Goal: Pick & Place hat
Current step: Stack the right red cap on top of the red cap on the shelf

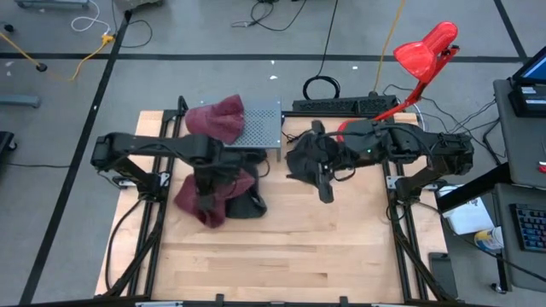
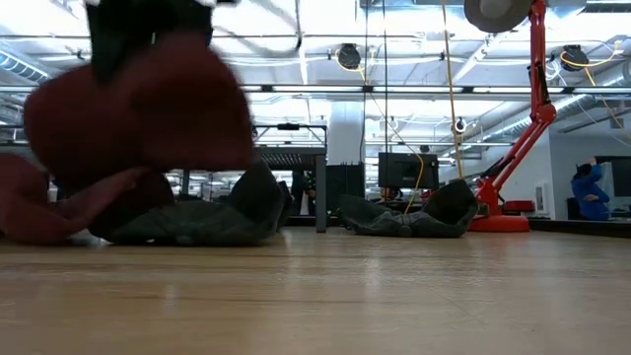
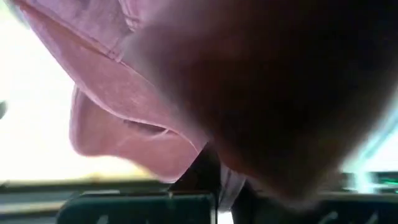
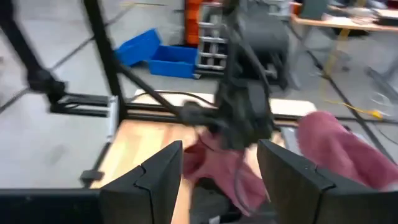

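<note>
On your wooden table (image 1: 281, 247), the left gripper (image 1: 205, 205) is clamped on the maroon hat (image 1: 213, 198), just below the grey rack (image 1: 260, 128); its axis is unclear. The right gripper (image 4: 219, 168) stands half-open, empty.

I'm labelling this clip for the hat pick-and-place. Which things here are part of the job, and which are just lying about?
Part of the job:
- dark red fabric hat held by left gripper
- dark red fabric hat on grey perforated metal rack
- black fabric hats

Lying about:
- red desk lamp
- black power strip
</note>
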Available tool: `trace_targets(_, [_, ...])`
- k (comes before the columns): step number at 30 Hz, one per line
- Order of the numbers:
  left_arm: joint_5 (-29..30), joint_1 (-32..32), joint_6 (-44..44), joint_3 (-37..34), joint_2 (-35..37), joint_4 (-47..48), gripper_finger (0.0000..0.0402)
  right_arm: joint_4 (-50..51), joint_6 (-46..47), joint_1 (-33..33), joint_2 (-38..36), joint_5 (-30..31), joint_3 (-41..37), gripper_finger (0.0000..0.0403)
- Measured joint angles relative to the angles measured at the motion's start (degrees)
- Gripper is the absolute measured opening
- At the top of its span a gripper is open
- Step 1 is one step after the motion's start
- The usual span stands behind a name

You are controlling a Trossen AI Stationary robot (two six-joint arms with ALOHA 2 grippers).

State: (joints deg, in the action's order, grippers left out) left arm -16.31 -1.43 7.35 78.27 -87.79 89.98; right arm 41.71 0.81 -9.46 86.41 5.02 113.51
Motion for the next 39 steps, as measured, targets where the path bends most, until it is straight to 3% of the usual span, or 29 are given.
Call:
trace_targets(3, [-4.21, -0.3, 0.26, 5.97, 0.75, 0.08, 0.0008, 1.03, 1.34, 0.11, -0.48, 4.01, -0.02, 0.0212])
trace_targets(11, [-16.81, -2.83, 3.82, 21.08, 3.24, -0.27, 0.0008, 2.73, 3.0, 2.31, -2.39, 4.09, -0.02, 0.0274])
trace_targets(19, [-27.16, -5.81, 6.84, 31.85, 4.05, -0.72, 0.0008, 4.05, 3.05, 4.36, -2.58, -1.96, -0.03, 0.0292])
trace_targets(25, [-33.92, -7.32, 9.12, 34.27, 3.95, -9.03, 0.0008, 2.14, 3.27, 7.73, -2.01, -7.85, -0.02, 0.0292])
trace_targets(33, [-39.2, -8.97, 10.24, 34.34, 3.91, -25.29, 0.0007, 3.48, 10.26, 12.92, -0.94, -8.61, -0.07, 0.0293])
trace_targets(39, [-41.25, -10.61, 9.22, 34.34, 3.91, -34.36, 0.0007, 8.81, 10.32, 16.88, -2.08, -20.93, 0.0, 0.0293])
